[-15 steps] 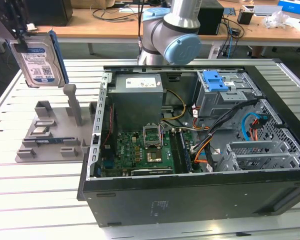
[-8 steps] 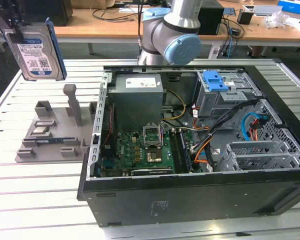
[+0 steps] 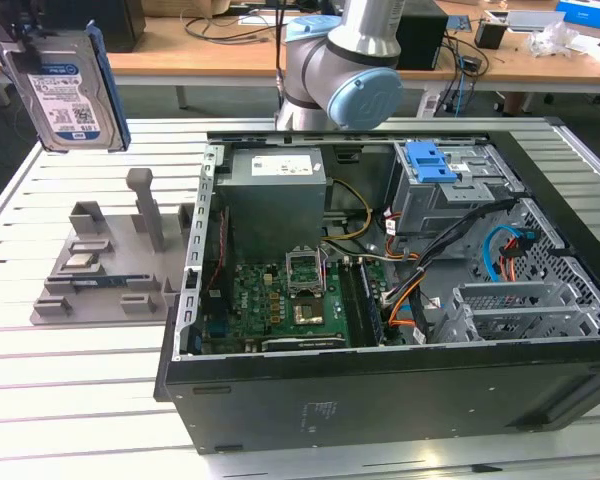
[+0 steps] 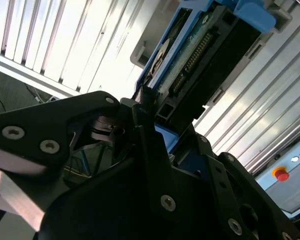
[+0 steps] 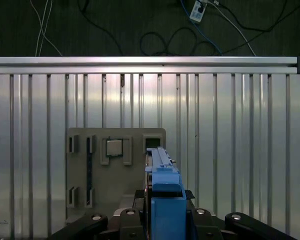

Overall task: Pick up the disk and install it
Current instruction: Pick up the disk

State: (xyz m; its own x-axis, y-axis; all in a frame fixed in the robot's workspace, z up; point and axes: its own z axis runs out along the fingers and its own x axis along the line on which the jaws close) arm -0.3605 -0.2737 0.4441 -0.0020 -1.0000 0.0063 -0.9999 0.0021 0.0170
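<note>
Exterior view: your disk (image 3: pixel 68 95) hangs in the air at the view's upper left, upright, label towards the camera, blue frame on its edge. It sits above the grey fixture (image 3: pixel 105 265) on the bench (image 3: pixel 70 380), well apart from the open PC case (image 3: pixel 400 390). The arm (image 3: pixel 355 60) stands behind the case.

Second wrist view: your claw (image 4: pixel 147 112) is closed on the disk (image 4: pixel 190 60), jaws pressed on both sides of its near end. You see the disk's underside and its blue frame.

First wrist view: the disk (image 5: pixel 165 195) shows edge-on, gripped in the claw (image 5: pixel 165 222). It is off the slatted bench (image 5: pixel 240 150), with its far end over the fixture's (image 5: pixel 115 170) edge.
</note>
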